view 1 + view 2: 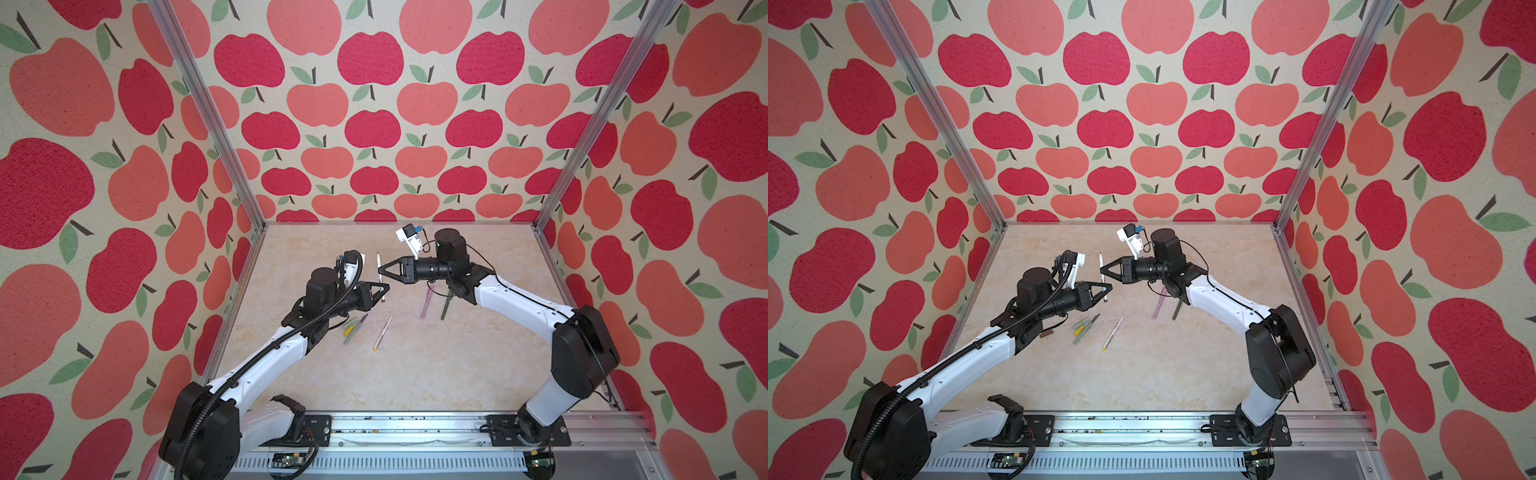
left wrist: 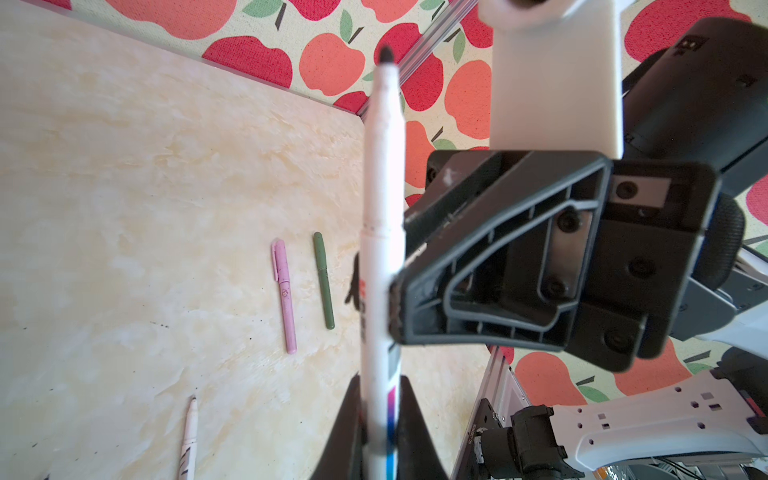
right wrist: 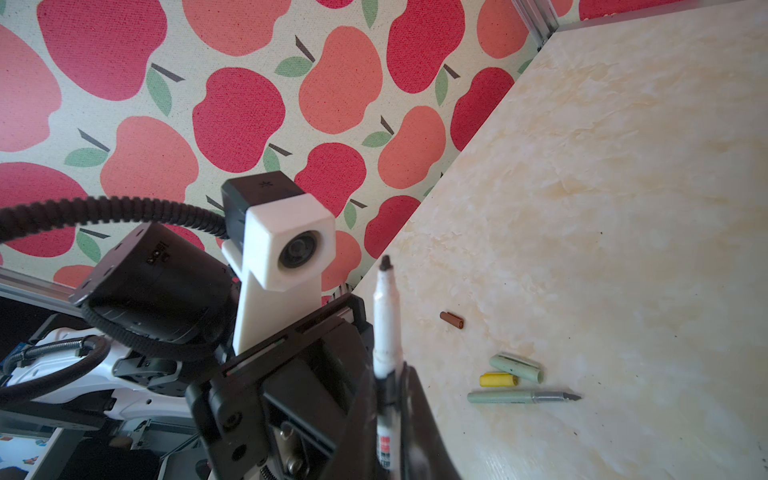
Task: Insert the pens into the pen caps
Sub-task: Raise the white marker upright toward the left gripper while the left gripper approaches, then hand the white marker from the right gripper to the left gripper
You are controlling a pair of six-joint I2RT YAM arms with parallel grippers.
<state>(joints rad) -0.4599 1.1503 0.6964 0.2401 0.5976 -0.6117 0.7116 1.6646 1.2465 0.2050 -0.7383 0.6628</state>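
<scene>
Grippers share one white pen (image 1: 378,262) in mid-air over the table (image 1: 415,374): left gripper (image 1: 385,287) and right gripper (image 1: 379,275) both pinch its barrel. Below lie a capped pink pen (image 2: 284,297) and dark green pen (image 2: 324,282), a second white pen (image 1: 382,332), and a sage pen (image 3: 498,397) beside a yellow cap (image 3: 497,379) and light green cap (image 3: 516,365). The right wrist view shows a brown cap (image 3: 451,320) lying apart.

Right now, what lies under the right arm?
A lilac-pink pen and a dark green pen, both capped, on the table. In both top views the arm covers their far ends.
</scene>
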